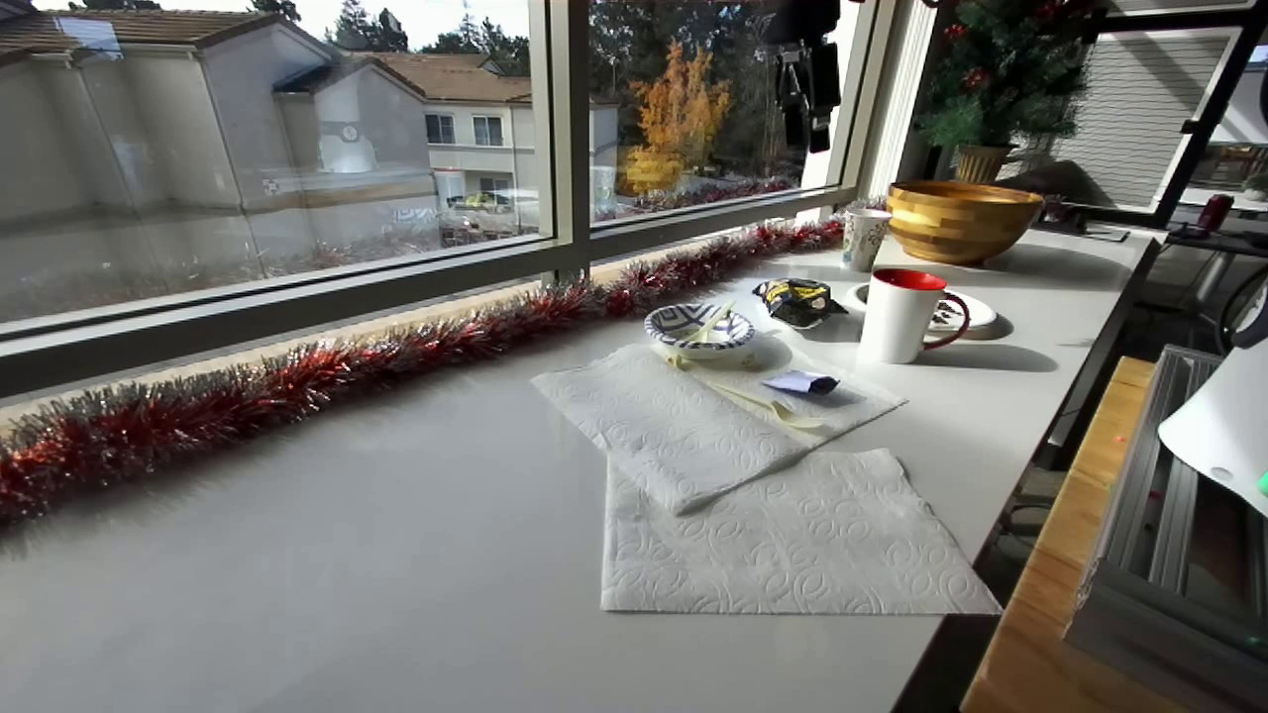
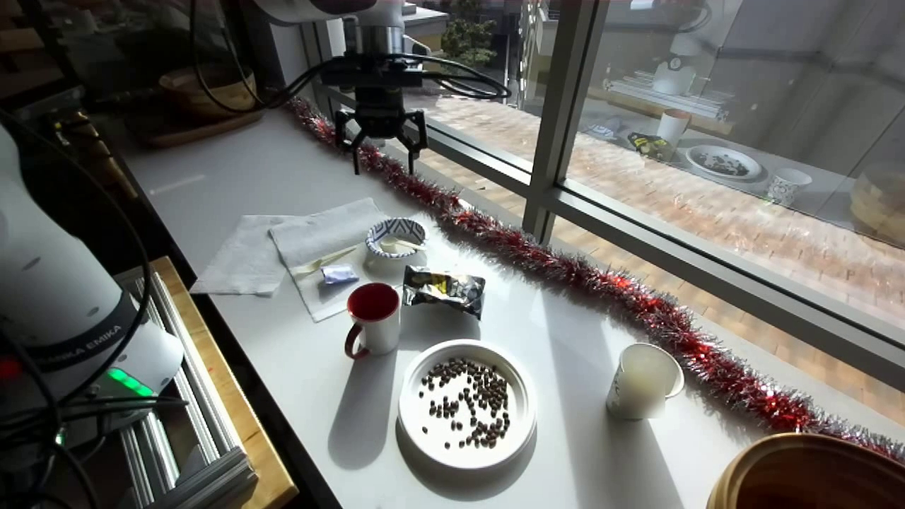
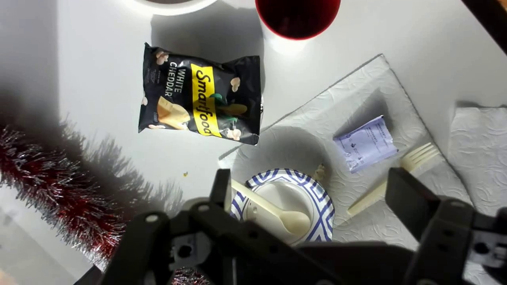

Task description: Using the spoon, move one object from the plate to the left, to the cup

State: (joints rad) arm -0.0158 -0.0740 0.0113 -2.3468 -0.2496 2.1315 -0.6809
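Observation:
My gripper point(image 2: 384, 170) is open and empty, high over the table, its fingers pointing down. Below it a pale plastic spoon point(image 3: 296, 224) lies in a small bowl point(image 3: 320, 194) with a blue-patterned rim. In the wrist view the handle's end meets the left finger's outline, but the gripper hangs well above it. The cup point(image 2: 385, 329), a white mug with red inside and a red handle, stands upright. Beside it is the white round plate point(image 2: 409, 417) with several small dark beans point(image 2: 488, 389); only its edge enters the wrist view. The mug partly covers the plate in an exterior view.
A black snack bag point(image 3: 200, 95) lies between bowl and plate. A fork point(image 3: 372, 196) and a lilac packet point(image 3: 366, 144) rest on paper towels point(image 1: 792, 535). A paper cup point(image 2: 626, 396), a wooden bowl point(image 1: 961, 223), tinsel point(image 2: 509, 240) and the window frame point(image 2: 548, 141) stand around.

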